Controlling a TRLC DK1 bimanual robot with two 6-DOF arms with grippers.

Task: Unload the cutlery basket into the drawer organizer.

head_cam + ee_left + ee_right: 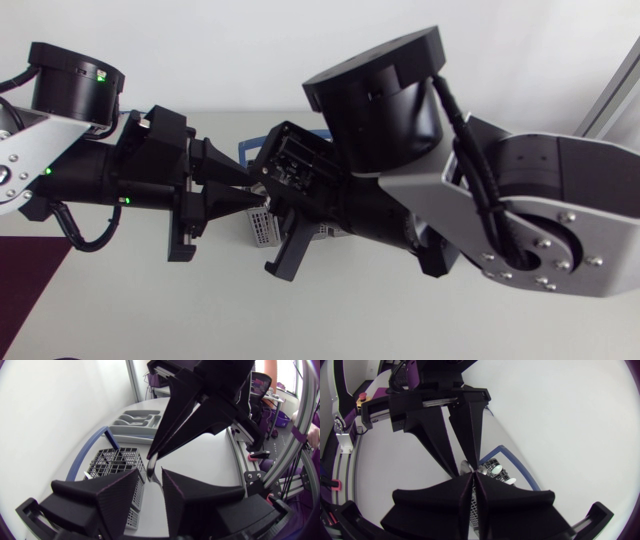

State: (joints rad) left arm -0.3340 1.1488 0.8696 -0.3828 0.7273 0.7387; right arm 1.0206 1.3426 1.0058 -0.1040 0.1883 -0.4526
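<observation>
Over the cutlery basket's (112, 460) edge, our right gripper (154, 455) is clamped on a silver cutlery piece (152, 467). Our left gripper (250, 190), at nine o'clock, stands open around it. If the right lets go early, we judge it could drop short of the drawer organizer (134, 421) at three o'clock.

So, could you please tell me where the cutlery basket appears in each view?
Head view: cutlery basket, a grey grid patch beside the left gripper.
Left wrist view: basket ahead of the left gripper, below the right gripper and its utensil.
Right wrist view: basket under the right gripper.
Shared landmark: its blue handle.
</observation>
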